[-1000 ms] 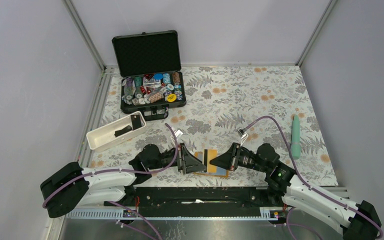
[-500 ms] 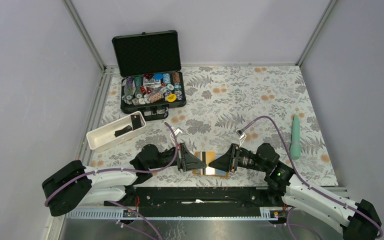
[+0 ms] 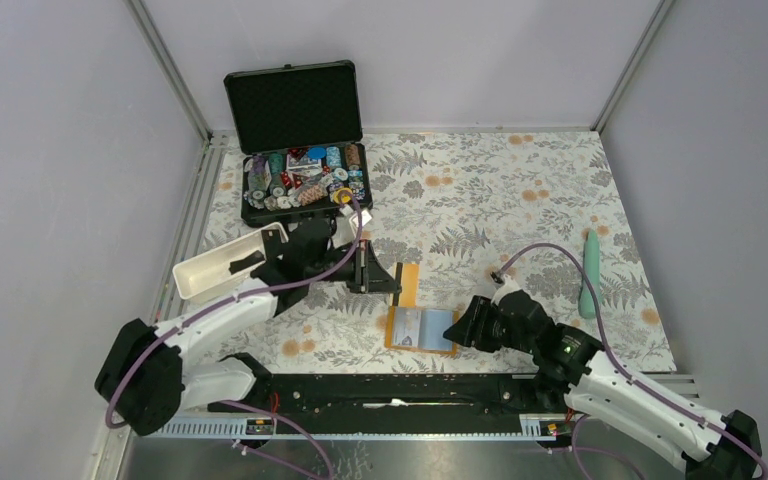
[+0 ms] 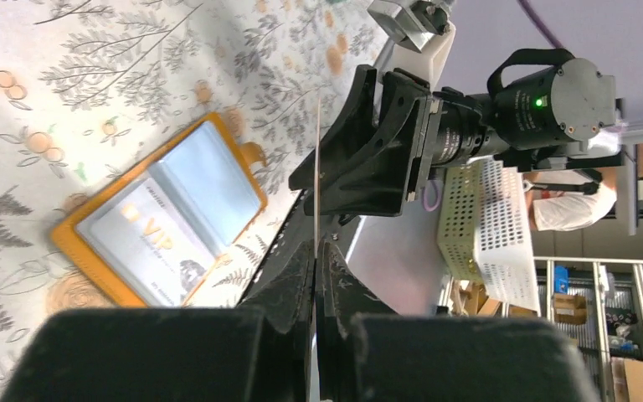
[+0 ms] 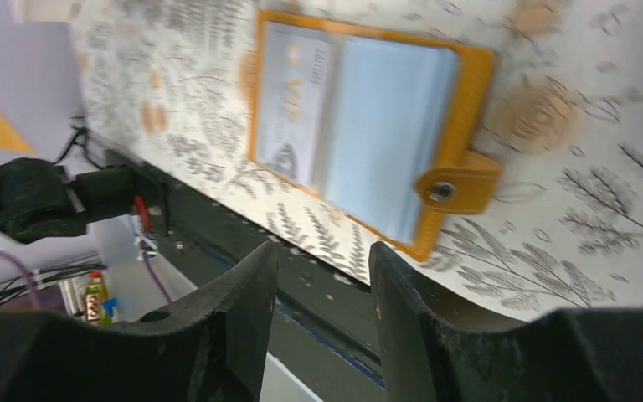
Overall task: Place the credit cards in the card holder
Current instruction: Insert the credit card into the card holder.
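Observation:
The orange card holder [image 3: 396,331] lies open on the floral mat near the front edge. A pale card marked VIP [image 4: 146,239] sits in its left sleeve, also seen as the pale card [image 5: 293,105] in the right wrist view. Its snap tab [image 5: 456,186] points toward my right gripper. My left gripper [image 3: 385,277] hovers behind the holder, shut on a thin tan-looking card [image 3: 408,284], seen edge-on as the card [image 4: 316,167] between its fingers. My right gripper [image 3: 460,323] stands open just right of the holder, with nothing between its fingers [image 5: 255,285].
An open black case [image 3: 305,185] full of poker chips stands at the back left. A white tray [image 3: 200,275] holding dark items lies left of my left arm. A teal stick [image 3: 590,272] lies at the right. A black rail [image 3: 390,385] runs along the front edge.
My left gripper shut on a card and carried it back and left, away from the holder. My right gripper opened and drew back to the right.

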{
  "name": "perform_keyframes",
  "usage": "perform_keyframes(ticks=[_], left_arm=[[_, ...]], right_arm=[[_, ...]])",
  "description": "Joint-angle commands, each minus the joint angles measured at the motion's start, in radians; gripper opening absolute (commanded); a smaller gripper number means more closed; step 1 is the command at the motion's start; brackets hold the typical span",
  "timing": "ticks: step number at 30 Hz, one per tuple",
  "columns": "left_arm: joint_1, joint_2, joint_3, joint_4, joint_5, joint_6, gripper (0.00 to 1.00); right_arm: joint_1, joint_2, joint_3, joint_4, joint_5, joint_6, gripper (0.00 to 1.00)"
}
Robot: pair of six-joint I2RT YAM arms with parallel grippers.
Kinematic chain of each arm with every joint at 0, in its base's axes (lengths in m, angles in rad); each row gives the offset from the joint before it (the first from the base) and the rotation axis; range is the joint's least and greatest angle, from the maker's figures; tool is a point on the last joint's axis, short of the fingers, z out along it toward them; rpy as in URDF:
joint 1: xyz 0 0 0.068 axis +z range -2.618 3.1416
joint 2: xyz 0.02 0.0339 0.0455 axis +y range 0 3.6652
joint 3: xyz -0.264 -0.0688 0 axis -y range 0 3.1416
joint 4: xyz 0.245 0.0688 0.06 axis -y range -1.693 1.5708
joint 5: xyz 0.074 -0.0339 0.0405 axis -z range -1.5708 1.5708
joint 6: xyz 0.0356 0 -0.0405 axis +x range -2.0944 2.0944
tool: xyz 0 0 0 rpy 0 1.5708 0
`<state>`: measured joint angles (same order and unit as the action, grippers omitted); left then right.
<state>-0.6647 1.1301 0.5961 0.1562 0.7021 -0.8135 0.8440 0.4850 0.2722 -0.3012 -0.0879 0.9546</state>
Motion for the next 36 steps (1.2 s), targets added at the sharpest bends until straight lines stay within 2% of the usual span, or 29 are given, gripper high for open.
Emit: perform_keyframes(ticks=[1,6,8,12,17,23,36], left_arm=[[0.028,0.103,0.107,-0.246,0.106,0.186,0.0],[0.027,0.155,0.068,-0.165,0.108,0.151,0.0],[0.027,0.152,0.041,-0.104,0.07,0.146,0.0],[0.023,0.192,0.058,-0.087,0.055,0.128,0.0],[-0.004,0.306,0.01,0.112,0.079,-0.028,0.0],[-0.045,0.408,-0.031,0.274,0.048,-0.134,0.0],[-0.077,0.393,-0.26,0.593,-0.157,-0.327,0.0]], right_arm=[[-0.002,0.069,-0.02,-0.058,0.049,0.051,0.51],[-0.001,0.102,-0.047,-0.071,0.114,0.084,0.49],[-0.002,0.119,-0.074,-0.031,0.122,0.09,0.48],[-0.002,0.175,-0.114,0.098,0.126,0.092,0.46],[-0.002,0.248,-0.12,0.214,0.144,0.073,0.47],[-0.003,0.314,-0.113,0.241,0.178,0.051,0.45],[-0.006,0.391,-0.104,0.287,0.158,0.035,0.27]])
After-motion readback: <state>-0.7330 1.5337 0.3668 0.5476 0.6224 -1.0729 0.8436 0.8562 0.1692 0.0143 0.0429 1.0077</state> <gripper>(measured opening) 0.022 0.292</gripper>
